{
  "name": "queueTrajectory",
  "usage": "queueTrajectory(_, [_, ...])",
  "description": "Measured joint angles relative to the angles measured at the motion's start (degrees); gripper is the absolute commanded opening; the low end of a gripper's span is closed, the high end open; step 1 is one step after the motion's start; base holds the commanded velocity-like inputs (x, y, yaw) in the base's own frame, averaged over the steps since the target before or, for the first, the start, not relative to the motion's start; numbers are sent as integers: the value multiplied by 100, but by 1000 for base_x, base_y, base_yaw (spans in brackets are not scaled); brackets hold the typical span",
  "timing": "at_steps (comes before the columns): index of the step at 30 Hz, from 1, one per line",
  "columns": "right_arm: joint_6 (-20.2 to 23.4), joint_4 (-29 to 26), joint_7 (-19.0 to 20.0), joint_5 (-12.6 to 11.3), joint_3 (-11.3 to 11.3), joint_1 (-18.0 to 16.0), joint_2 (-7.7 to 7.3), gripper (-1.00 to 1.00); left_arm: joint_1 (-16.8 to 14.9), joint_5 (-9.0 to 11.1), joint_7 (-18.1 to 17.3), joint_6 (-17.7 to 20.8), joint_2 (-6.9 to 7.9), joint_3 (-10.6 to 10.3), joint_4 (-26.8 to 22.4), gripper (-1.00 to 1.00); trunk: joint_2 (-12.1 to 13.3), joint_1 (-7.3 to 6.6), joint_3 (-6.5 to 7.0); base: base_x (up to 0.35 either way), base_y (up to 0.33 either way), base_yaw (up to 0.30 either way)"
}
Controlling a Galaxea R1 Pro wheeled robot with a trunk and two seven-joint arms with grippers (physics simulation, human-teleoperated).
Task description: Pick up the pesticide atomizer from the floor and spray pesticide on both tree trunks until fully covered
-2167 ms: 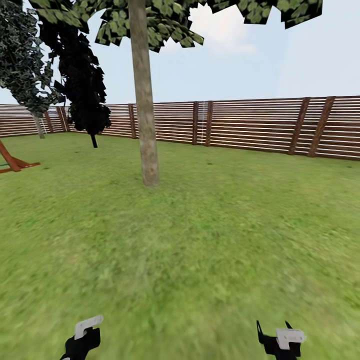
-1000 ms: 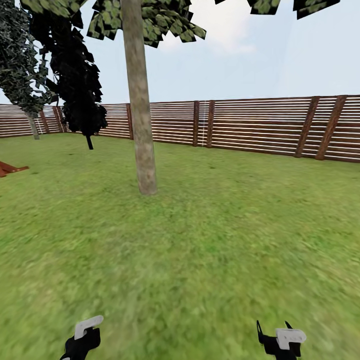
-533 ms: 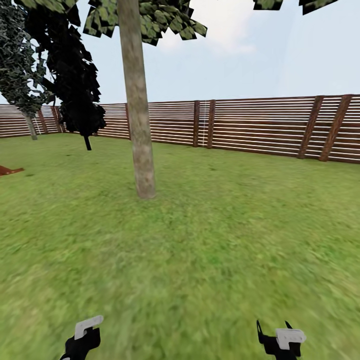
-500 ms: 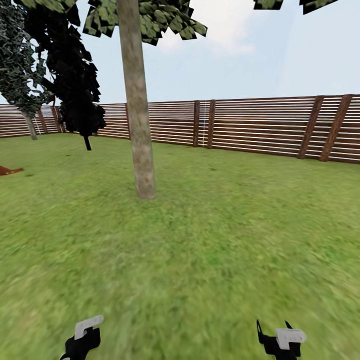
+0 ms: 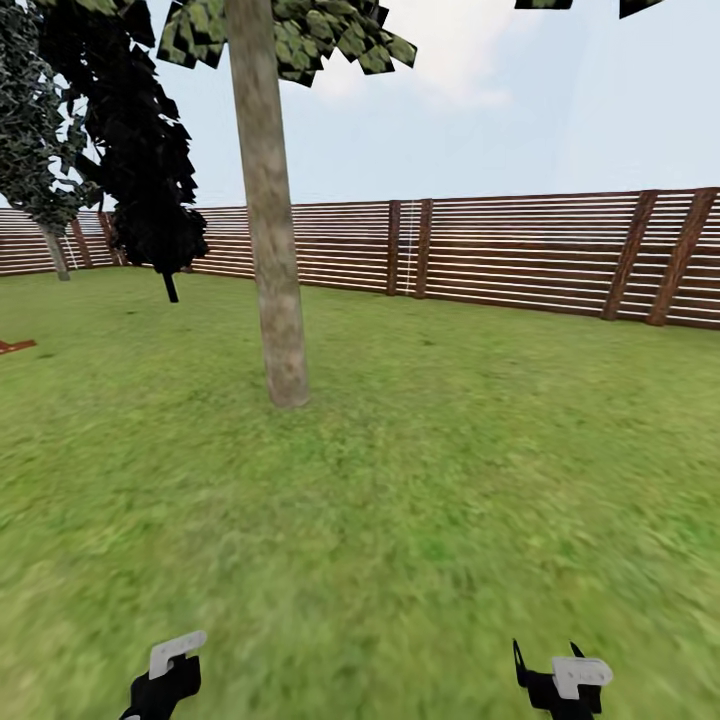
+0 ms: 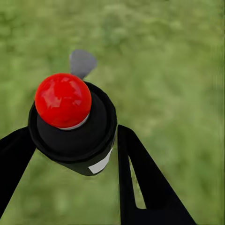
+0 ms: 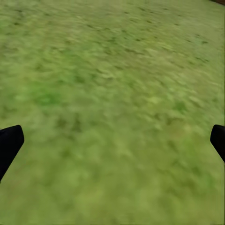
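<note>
atomizer held in the left fingers, tree ahead on the lawn

in the left wrist view the pesticide atomizer (image 6: pixel 72 124), a black body with a red dome on top and a pale strip low on its side, sits between the two dark fingers (image 6: pixel 140 178) of the left gripper (image 6: pixel 70 154), which are closed on it above blurred grass. in the head view the left gripper (image 5: pixel 165 675) shows low at the left, with a pale piece on top.

the right gripper (image 7: pixel 112 140) has its fingers (image 7: pixel 9 143) spread wide apart, with nothing but grass between them; in the head view it sits low at the right (image 5: pixel 560 680).

ahead and to the left a tree trunk (image 5: pixel 268 230) rises straight from the floor (image 5: pixel 420 480), grey-brown and mottled, with blocky green leaves (image 5: pixel 300 40) overhead. a dark conifer (image 5: pixel 140 160) stands farther left, near the brown slatted fence (image 5: pixel 520 250) that closes off the lawn. the trunk is well apart from both grippers.
</note>
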Motion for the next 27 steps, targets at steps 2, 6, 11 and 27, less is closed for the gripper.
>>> queueTrajectory(2, [0,0,0,0,0,0,0,100,0,0,-1,0,0,0,0,-100,0,0,0,331,0,0])
queueTrajectory(6, [0,0,0,0,0,0,0,100,0,0,-1,0,-1,0,0,-100,0,0,0,331,0,0])
queueTrajectory(11, [0,0,0,0,0,0,0,100,0,0,-3,0,-1,0,0,-100,0,0,0,331,0,0])
queueTrajectory(27, [0,1,0,0,0,0,0,100,0,0,0,0,0,0,0,-100,0,0,0,331,0,0])
